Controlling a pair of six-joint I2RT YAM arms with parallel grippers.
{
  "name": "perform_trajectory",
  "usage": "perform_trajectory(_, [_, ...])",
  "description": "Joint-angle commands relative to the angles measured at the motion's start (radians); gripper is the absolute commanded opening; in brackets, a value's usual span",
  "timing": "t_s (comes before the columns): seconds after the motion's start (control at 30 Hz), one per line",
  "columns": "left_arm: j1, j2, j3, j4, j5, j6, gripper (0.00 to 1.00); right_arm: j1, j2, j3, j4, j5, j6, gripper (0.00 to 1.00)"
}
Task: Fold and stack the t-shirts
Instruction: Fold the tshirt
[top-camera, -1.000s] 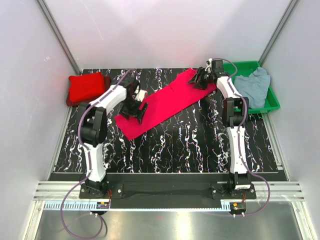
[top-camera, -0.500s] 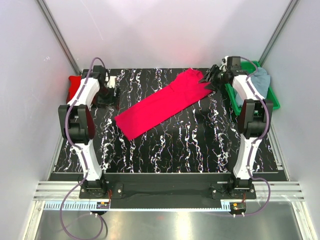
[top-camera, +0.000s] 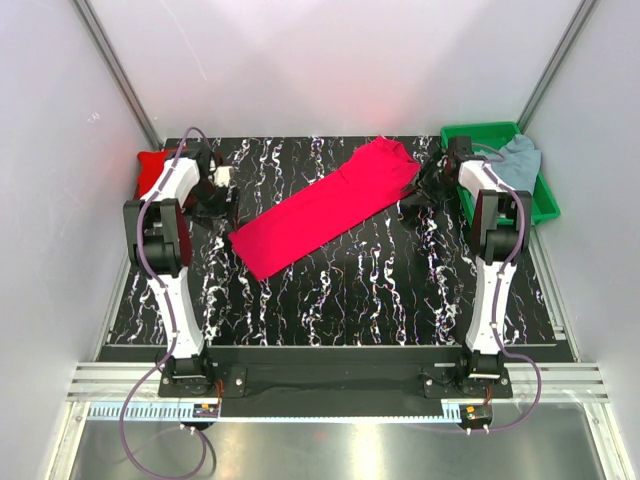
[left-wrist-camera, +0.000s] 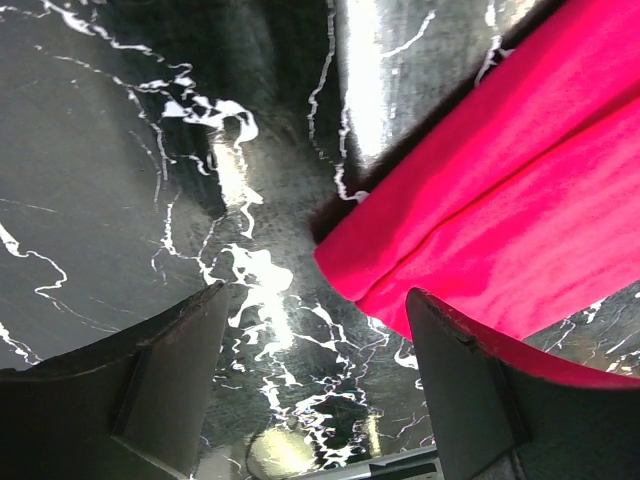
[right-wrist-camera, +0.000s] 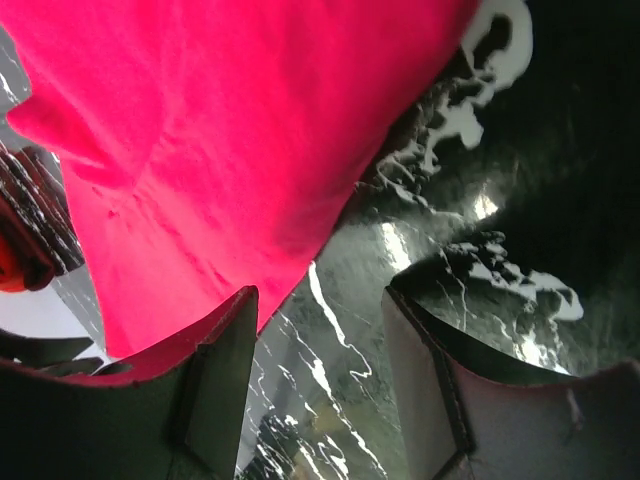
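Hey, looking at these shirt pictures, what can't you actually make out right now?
1. Red stack, top view: the left arm covers its right side, so its shirt count is unclear.
2. Grey-blue shirt, top view: whatever lies beneath it in the green tray is hidden.
3. Long red shirt, wrist views: frame edges cut off all but one end.
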Motion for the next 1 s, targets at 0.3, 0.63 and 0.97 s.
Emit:
perform_trajectory(0.3, [0.009,0.010,-0.006,-0.017,0.053,0.023,0.68,-0.004,0.150,0.255,0.004,0.109,-0.047,0.58])
perform_trajectory(0.63, [0.009,0.095,0.034,-0.023,0.087,0.037,0.56,-0.004,0.171,0.284,0.011,0.121,-0.050,0.52])
perform_trajectory(0.97, [0.004,0.075,-0.015,-0.041,0.183,0.066,0.00,-0.004,0.217,0.355,0.018,0.127,-0.047,0.07])
